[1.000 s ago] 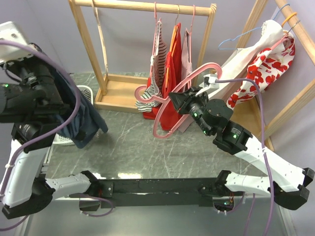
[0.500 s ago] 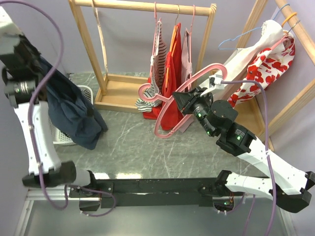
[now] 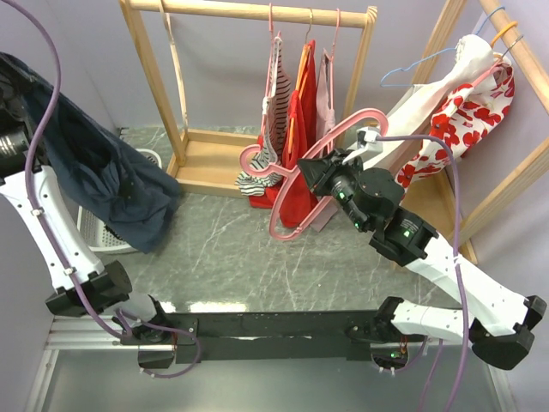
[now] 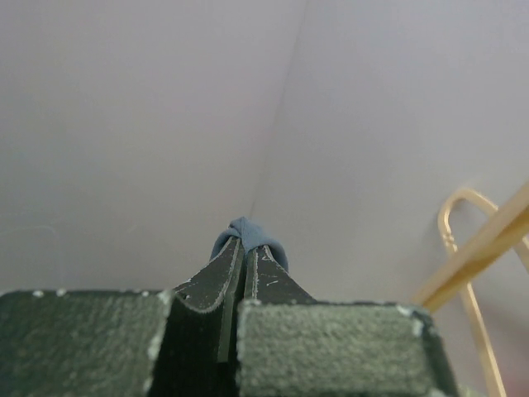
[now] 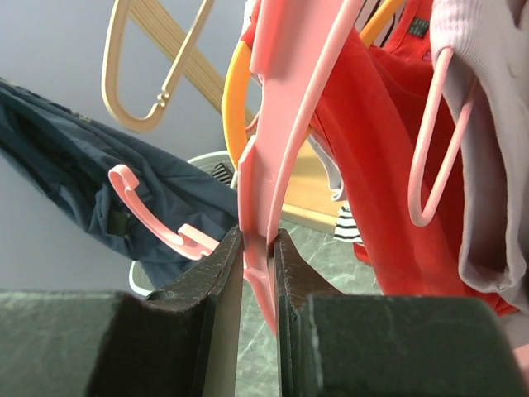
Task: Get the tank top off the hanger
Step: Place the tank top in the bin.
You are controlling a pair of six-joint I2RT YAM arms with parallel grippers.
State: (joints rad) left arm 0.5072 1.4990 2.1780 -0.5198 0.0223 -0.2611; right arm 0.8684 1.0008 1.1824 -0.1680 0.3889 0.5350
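The navy tank top [image 3: 94, 172] hangs free of the pink hanger [image 3: 343, 129], draped from the top left corner of the top view down over the table's left side. My left gripper [image 4: 246, 244] is shut on a fold of the navy cloth [image 4: 248, 227]; in the top view it is at the frame's upper left edge, mostly hidden by the cloth. My right gripper [image 3: 316, 174] is shut on the bare pink hanger [image 5: 269, 124] and holds it tilted above the table's middle. The tank top also shows in the right wrist view [image 5: 83, 182].
A wooden clothes rack [image 3: 249, 13] stands at the back with red [image 3: 300, 129] and striped [image 3: 273, 112] garments on hangers. A white basket [image 3: 103, 236] sits under the tank top at the left. A second rack at the right holds a red-flowered garment [image 3: 467, 112].
My left arm has swung out to the left and a little lower, stretching the tank top out. My right gripper with the pink hanger has barely moved.
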